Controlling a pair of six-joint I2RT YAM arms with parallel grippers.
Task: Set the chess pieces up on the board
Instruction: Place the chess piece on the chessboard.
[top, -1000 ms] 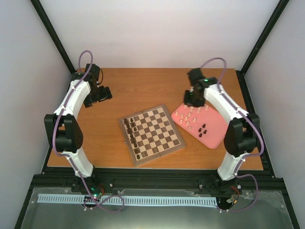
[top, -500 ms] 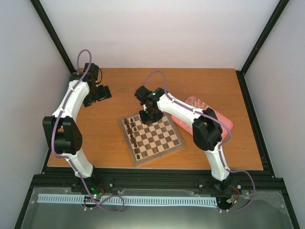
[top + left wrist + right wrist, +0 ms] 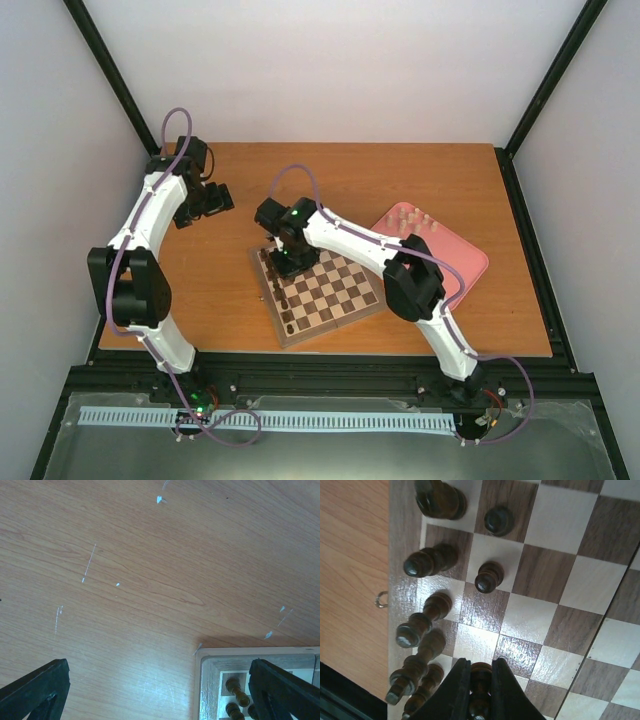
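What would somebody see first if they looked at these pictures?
The right arm stretches across the board, and the right gripper pinches a dark chess piece over the squares, next to the dark pieces lined along the board's left edge in the top view. Right of the board sits a pink tray holding cream pieces.

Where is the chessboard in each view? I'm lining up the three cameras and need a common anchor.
Top external: the chessboard lies mid-table, partly under the right arm.
Left wrist: only its corner shows, at bottom right.
Right wrist: it fills most of the frame.
Shared landmark: the dark pieces standing along one edge.
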